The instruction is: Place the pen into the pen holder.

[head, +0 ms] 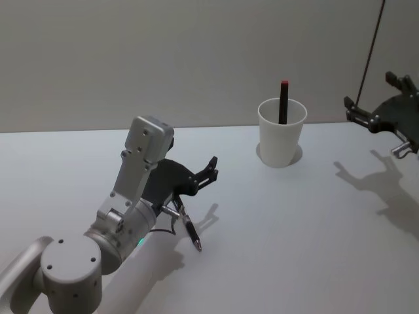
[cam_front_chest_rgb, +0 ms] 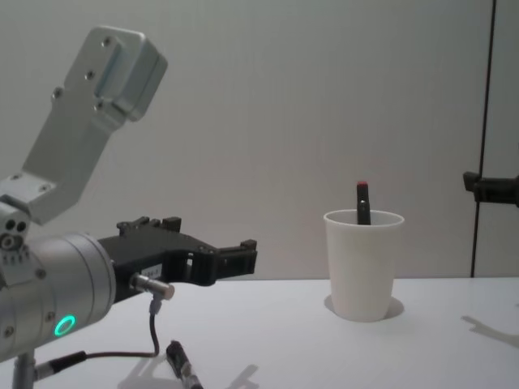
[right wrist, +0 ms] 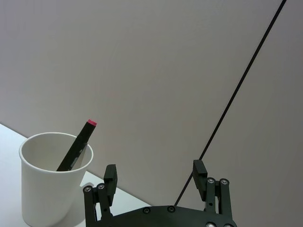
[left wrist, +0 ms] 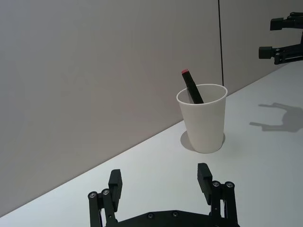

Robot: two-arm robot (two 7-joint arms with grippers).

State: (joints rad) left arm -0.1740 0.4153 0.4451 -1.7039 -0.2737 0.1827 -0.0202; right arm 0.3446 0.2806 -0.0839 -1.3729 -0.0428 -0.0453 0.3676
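- A white paper pen holder (head: 280, 139) stands upright toward the back of the pale counter (head: 294, 229), close to the grey wall (head: 196, 59) and right of centre in the head view.
- A dark, red-capped pen (head: 283, 99) stands inside it, leaning on the rim; its red end pokes above the cup's lip.
- A second pen (head: 190, 230), dark with a metal tip, lies flat on the counter well apart from the holder, on the robot's left. It sits just below the left arm's wrist, with nothing gripping it.
- The left tool (head: 212, 168) hangs above the counter, aimed toward the holder. Its fingers are spread wide and empty; the left wrist view shows the cup ahead of the right-hand one.
- The right tool (head: 370, 90) is raised off the counter at the far right, beyond the holder. Its fingers are also spread with nothing between them, as the right wrist view shows (right wrist: 155, 169).
- That tool's shadow (head: 386, 180) falls on the counter to the right of the cup.
- A thin black cord (right wrist: 236, 99) runs up the wall behind the right tool.
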